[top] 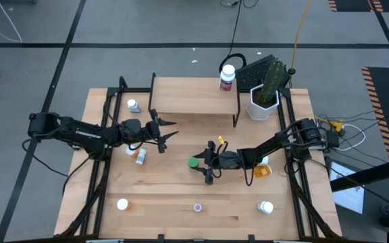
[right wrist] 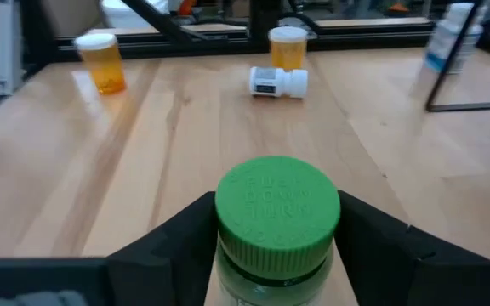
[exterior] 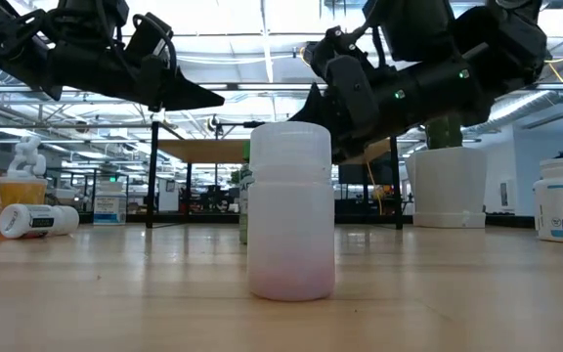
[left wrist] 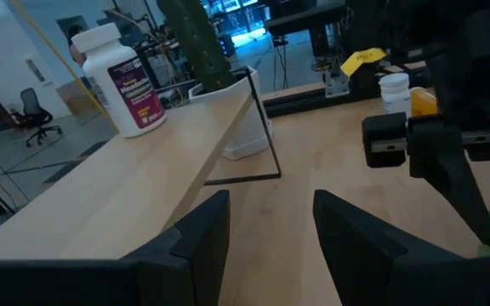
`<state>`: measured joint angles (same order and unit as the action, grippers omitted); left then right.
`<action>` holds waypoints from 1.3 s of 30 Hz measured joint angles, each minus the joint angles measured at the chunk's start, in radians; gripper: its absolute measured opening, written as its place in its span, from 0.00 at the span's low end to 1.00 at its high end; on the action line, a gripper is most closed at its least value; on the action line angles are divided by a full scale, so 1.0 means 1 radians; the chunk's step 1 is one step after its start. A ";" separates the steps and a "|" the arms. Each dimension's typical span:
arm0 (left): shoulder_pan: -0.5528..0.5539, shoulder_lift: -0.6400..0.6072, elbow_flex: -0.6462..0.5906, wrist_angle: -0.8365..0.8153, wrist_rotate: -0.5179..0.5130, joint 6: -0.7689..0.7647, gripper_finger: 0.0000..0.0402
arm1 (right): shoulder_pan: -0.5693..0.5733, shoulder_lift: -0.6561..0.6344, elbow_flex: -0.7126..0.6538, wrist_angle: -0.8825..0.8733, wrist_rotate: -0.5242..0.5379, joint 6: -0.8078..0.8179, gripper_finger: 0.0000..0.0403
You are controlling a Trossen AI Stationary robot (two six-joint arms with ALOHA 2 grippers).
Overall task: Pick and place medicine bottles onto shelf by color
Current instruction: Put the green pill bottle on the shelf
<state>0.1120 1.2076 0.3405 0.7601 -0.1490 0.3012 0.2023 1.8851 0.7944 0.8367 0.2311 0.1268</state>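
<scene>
The shelf (top: 194, 98) stands at the table's far side with one white-capped bottle (top: 227, 76) upright at its right end. My right gripper (top: 204, 163) is at mid-table, around an upright green-capped bottle (right wrist: 277, 212). My left gripper (top: 172, 128) hovers open in front of the shelf's left half, touching nothing. Loose bottles stand or lie on the table: a white one (top: 133, 105), one on its side (top: 140, 156), an orange one (top: 262, 170) beside my right arm, and three along the near edge (top: 122, 204) (top: 198, 207) (top: 266, 207). My right gripper pinches the green-capped bottle between its two fingers (right wrist: 185, 242), which lie against opposite sides of the cap (right wrist: 277, 204). The fingers come level from the table's right side. The bottle is upright and, in the low view, its base (exterior: 245, 240) seems to be on the table.
A white hexagonal cactus planter (top: 265, 101) stands right of the shelf. Black frame rails (top: 100, 162) run along the table's left and right sides. A bare strip of wood lies between the arms and the near row of bottles.
</scene>
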 joint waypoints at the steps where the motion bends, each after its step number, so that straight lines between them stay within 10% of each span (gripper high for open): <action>1: 0.000 0.000 0.000 0.000 0.000 0.000 0.44 | -0.006 -0.005 0.000 -0.001 -0.025 -0.003 0.48; 12: 0.000 0.000 0.000 -0.006 0.000 -0.008 0.44 | -0.127 -0.415 0.000 -0.459 -0.129 -0.167 0.49; 22: 0.011 0.000 0.000 0.001 -0.001 -0.008 0.44 | -0.486 -0.785 0.000 -0.744 -0.263 -0.297 0.49; 39: 0.046 0.000 0.000 0.002 -0.003 -0.002 0.44 | -0.899 -0.637 0.115 -0.801 -0.565 -0.306 0.49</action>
<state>0.1577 1.2076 0.3401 0.7620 -0.1516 0.2993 -0.6962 1.2477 0.9097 0.0358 -0.3335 -0.1794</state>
